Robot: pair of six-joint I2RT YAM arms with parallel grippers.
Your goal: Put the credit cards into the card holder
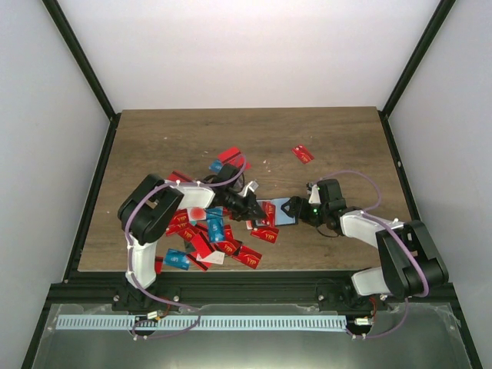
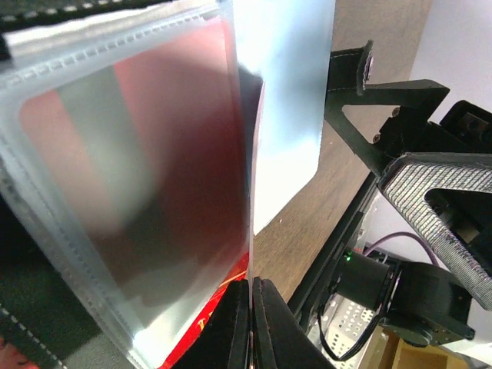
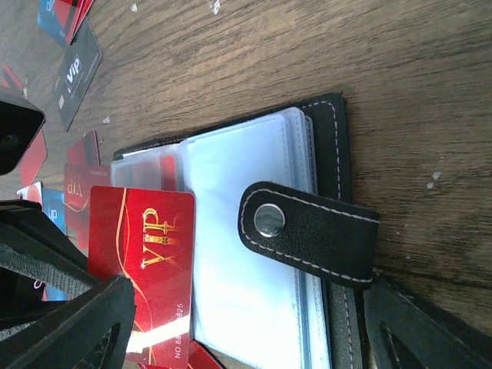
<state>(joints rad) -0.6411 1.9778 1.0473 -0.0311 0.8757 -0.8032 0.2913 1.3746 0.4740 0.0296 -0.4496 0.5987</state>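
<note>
So the card holder (image 3: 323, 234) lay open on the worktop (image 1: 323, 131), its end sitting between the fingers of our right hand (image 1: 298, 211), which was spread wide and not squeezing it. Our left hand (image 2: 251, 311) was clenched tight right up against the holder's clear sleeves (image 3: 238, 231). A red VIP card (image 3: 142, 246) was held over the sleeves by the left hand. Most of the other cards (image 1: 204, 234) sat heaped to the left of the holder.

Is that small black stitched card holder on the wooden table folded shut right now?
No: the black card holder lies open, its clear plastic sleeves showing beneath the unfastened snap strap.
</note>
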